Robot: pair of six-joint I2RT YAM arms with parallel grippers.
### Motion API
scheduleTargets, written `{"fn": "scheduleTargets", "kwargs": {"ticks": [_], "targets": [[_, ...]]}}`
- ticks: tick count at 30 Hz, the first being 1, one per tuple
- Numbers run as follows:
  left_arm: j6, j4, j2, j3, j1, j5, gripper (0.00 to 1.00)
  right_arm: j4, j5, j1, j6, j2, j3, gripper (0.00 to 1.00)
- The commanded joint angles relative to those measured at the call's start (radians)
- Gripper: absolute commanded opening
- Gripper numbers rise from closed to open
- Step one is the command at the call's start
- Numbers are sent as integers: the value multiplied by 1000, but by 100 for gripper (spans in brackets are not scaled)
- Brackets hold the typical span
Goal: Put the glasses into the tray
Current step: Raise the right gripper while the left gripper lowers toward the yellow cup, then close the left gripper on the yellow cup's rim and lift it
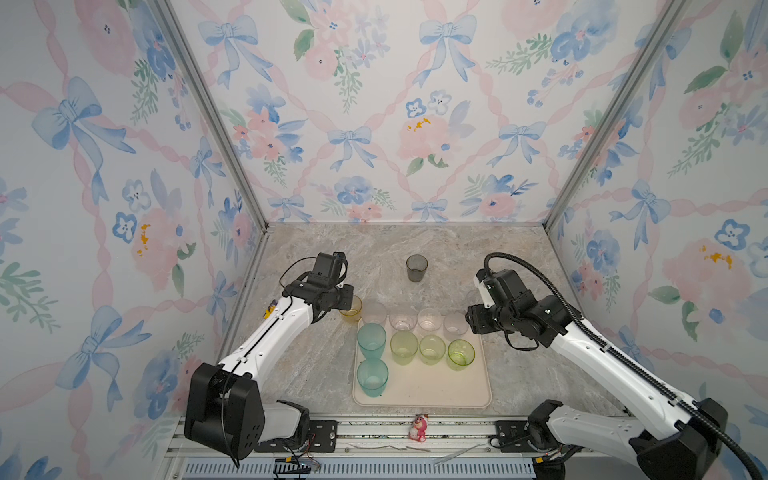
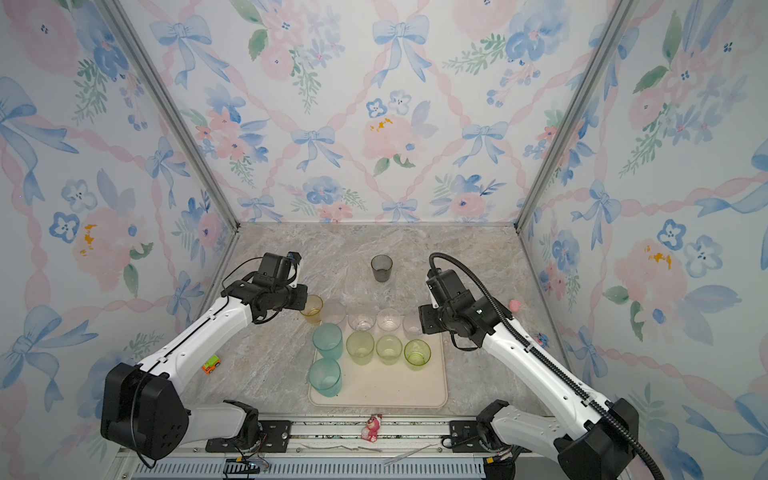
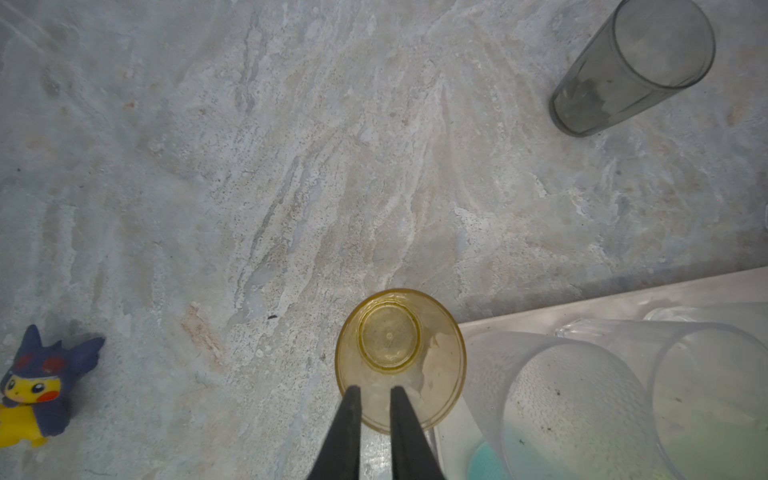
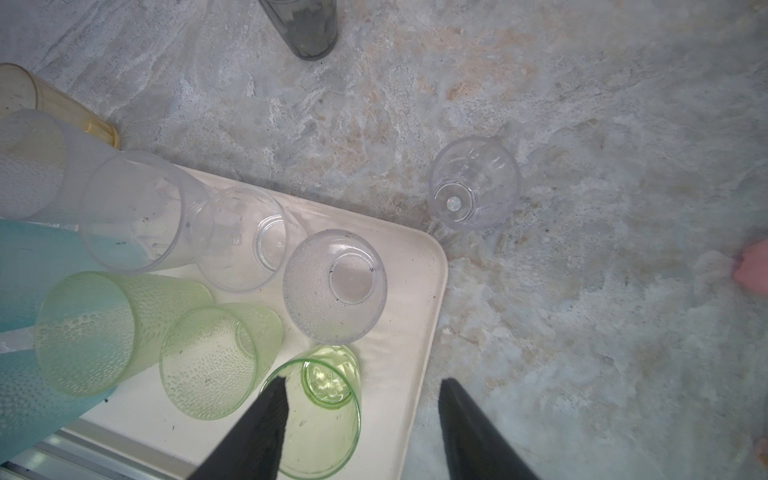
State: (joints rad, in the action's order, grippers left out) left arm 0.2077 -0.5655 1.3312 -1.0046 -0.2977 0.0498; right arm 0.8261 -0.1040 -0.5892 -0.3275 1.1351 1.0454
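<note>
left gripper is narrow, still above the near wall of the yellow glass, which seems to stand on the marble table just off the far left corner of the tray. right gripper gapes wide and empty over the tray's right rim. nine are in: two teal glasses, three green glasses, four clear glasses in the far row. three remain out: the yellow one, the smoky grey glass well behind the tray, and a lone clear glass near its far right corner. twelve in all, so roughly three quarters done.
</note>
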Motion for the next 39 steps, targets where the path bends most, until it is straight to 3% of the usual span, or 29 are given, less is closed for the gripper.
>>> {"fn": "scheduleTargets", "kwargs": {"ticks": [1,6,27,39], "targets": [[13,-33,25,28,24,-31,19,-14,13,18,16,-34,-23,61],[12,-31,58,38,37,-33,23,-18,17,26,11,-57,-42,61],[9,-30,136,25,60,-43,20,-23,27,45,11,-106,-88,61],[4,-28,206,-9,62,-43,12,-22,42,78,16,-122,-107,62]]}}
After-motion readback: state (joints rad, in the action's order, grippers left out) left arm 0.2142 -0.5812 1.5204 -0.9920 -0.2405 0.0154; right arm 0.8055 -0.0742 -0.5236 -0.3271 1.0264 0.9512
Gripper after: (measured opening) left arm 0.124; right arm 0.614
